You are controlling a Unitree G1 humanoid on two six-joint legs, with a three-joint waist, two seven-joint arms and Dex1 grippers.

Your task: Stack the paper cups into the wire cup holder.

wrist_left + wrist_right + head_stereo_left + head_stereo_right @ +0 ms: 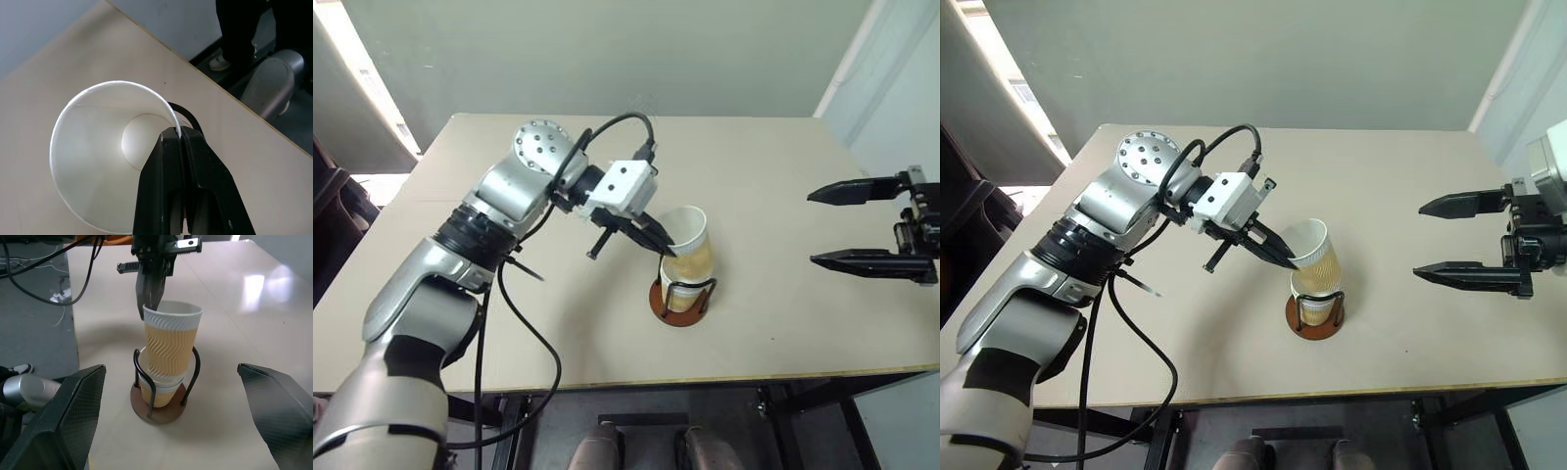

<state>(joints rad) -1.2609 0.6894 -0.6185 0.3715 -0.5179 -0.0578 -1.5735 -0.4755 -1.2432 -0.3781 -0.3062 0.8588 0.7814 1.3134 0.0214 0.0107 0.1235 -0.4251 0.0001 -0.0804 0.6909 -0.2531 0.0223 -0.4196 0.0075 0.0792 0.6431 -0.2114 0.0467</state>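
A paper cup (690,247) with a tan ribbed wall and white rim sits tilted, nested in a second paper cup (159,390). That lower cup stands inside the wire cup holder (681,314), whose round brown base rests mid-table. My left gripper (664,242) is shut on the near rim of the upper cup, one finger inside it and one outside. In the left wrist view the black fingers (168,176) pinch the white rim. My right gripper (813,227) hovers open to the right of the holder, well apart from it, with nothing between its fingers.
The beige table (783,323) lies bare around the holder, and its front edge runs close below the base. A black cable (524,323) hangs from my left arm over the table's front left. A person's dark trouser legs and shoe (230,44) stand on the floor beyond a table edge.
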